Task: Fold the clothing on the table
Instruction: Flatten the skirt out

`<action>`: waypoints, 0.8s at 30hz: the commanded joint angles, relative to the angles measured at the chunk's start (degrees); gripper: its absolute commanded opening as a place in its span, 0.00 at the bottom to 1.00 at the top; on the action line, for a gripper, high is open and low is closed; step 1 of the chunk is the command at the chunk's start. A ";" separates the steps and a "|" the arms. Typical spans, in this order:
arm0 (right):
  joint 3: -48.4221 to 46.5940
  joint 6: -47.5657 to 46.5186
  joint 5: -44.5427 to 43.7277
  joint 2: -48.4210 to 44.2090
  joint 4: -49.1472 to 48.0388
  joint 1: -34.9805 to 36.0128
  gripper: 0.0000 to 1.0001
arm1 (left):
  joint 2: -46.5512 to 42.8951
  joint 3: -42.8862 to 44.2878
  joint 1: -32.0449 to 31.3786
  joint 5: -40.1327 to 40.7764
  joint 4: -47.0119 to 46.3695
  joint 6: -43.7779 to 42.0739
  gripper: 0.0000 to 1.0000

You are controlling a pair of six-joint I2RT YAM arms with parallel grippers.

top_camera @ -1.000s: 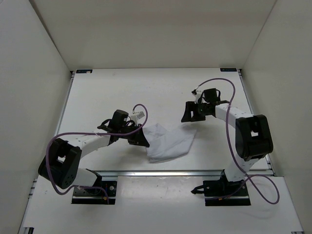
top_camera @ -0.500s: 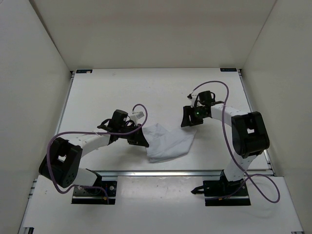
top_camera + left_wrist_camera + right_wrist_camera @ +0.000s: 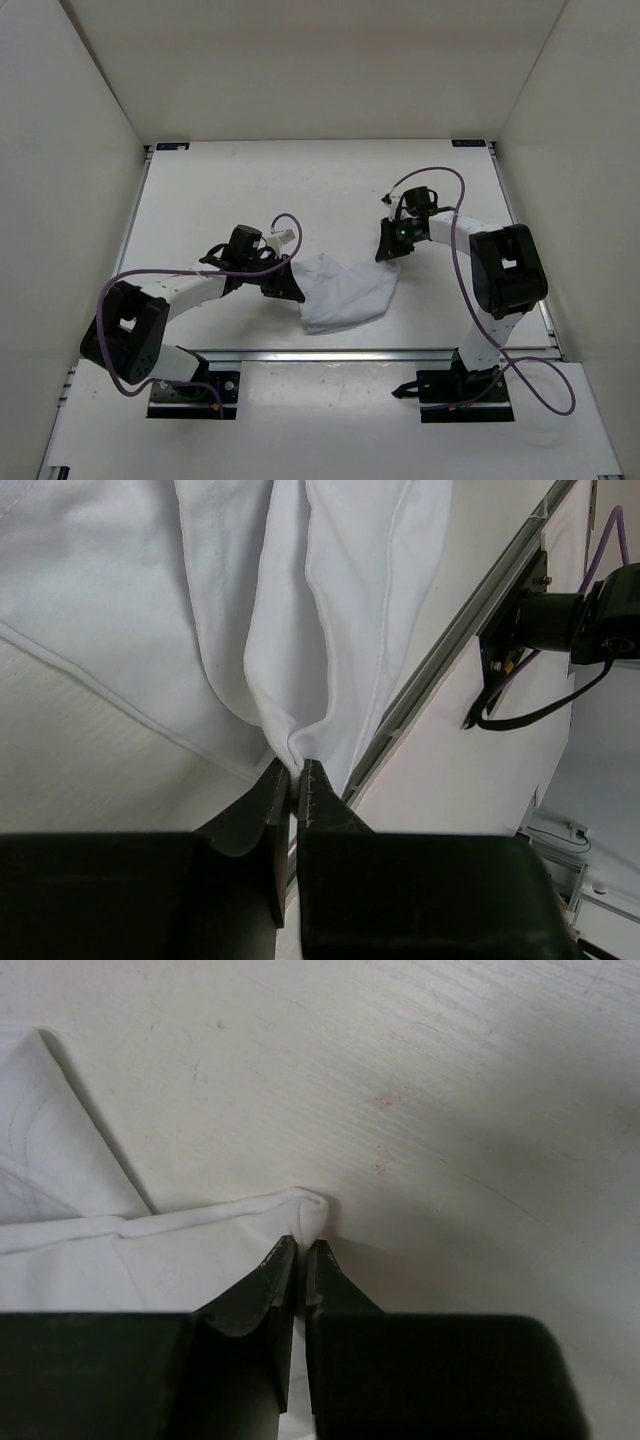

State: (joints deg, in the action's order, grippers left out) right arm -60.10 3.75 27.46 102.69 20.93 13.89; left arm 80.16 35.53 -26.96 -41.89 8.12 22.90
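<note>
The clothing (image 3: 345, 292) is a small white wrinkled garment lying on the table (image 3: 330, 190) between my two arms, near the front rail. My left gripper (image 3: 297, 291) is shut on the clothing's left edge; in the left wrist view the fabric (image 3: 330, 610) bunches into a fold pinched between the black fingers (image 3: 297, 777). My right gripper (image 3: 386, 254) is shut on the clothing's upper right corner; the right wrist view shows that corner (image 3: 308, 1212) rolled up and nipped between its jaws (image 3: 301, 1252), low on the tabletop.
An aluminium rail (image 3: 370, 353) runs along the front just below the garment, also in the left wrist view (image 3: 470, 630). White walls enclose the table on three sides. Purple cables (image 3: 455, 180) loop from both arms.
My right gripper moved down and left onto the garment's upper right corner and closed on it. The left gripper kept its hold and stayed in place.
</note>
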 commanded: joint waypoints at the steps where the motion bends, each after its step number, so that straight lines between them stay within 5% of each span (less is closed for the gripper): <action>1: -1.69 0.64 0.31 -0.65 -2.29 0.26 0.00 | -0.36 1.74 0.24 -1.27 0.67 -1.10 0.00; 6: -7.04 0.12 -3.11 -5.39 0.24 0.00 0.00 | -0.45 6.03 1.38 4.17 7.76 -4.69 0.00; 15: -28.05 -0.59 -8.92 -15.23 5.89 -2.11 0.01 | 1.13 31.69 7.88 18.06 20.09 -11.56 0.00; 19: -38.29 -0.76 -9.80 -14.20 4.90 -4.48 0.00 | 10.24 52.46 10.35 20.09 23.50 -12.96 0.00; 21: -46.83 -0.50 -8.31 -12.70 4.22 -5.54 0.00 | 15.52 72.47 9.57 25.42 28.41 -16.55 0.00; 24: -48.36 -1.02 -10.14 -13.57 -0.53 -5.89 0.00 | 17.06 82.77 6.31 37.36 27.93 -20.34 0.00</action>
State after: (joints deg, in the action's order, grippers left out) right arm -105.86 3.46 19.59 89.17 24.62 8.75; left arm 99.59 110.61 -17.98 -16.67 32.38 8.10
